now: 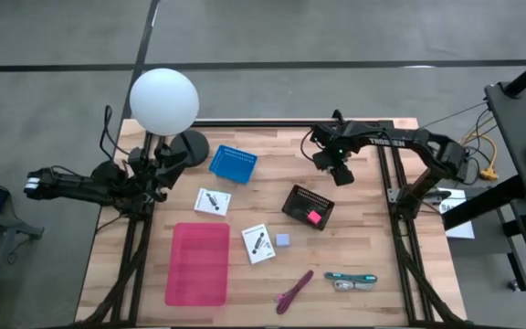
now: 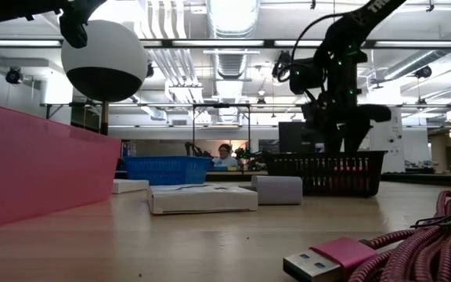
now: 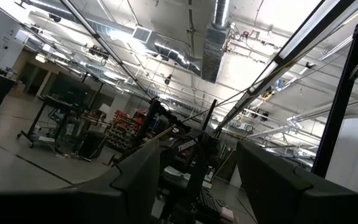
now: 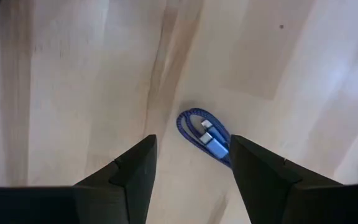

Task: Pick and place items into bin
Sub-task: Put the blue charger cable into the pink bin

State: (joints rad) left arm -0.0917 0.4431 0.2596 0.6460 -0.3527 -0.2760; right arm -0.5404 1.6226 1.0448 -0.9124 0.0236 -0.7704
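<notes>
Progress check: I count one item binned so far, a small pink cube (image 1: 313, 217) lying inside the black mesh basket (image 1: 297, 198) near mid-table. Still loose on the wood: two flat white boxes (image 1: 213, 202) with black marks, a pale-blue cube (image 1: 283, 240) just beside the nearer box, a magenta braided cable (image 1: 293, 291) toward the front edge, and a teal-handled tool (image 1: 351, 278) to its right. The blue basket (image 1: 233, 164) and the pink tray (image 1: 198, 263) look empty as far as I can tell. My right gripper (image 1: 341, 175) hovers above the table behind the black basket, fingers parted and holding nothing; its wrist view looks down on a coiled blue cable (image 4: 205, 138) lying between the fingertips, well below them. My left gripper (image 1: 153, 187) waits at the left edge, parted, empty. Judgement: early stage; most remains.
</notes>
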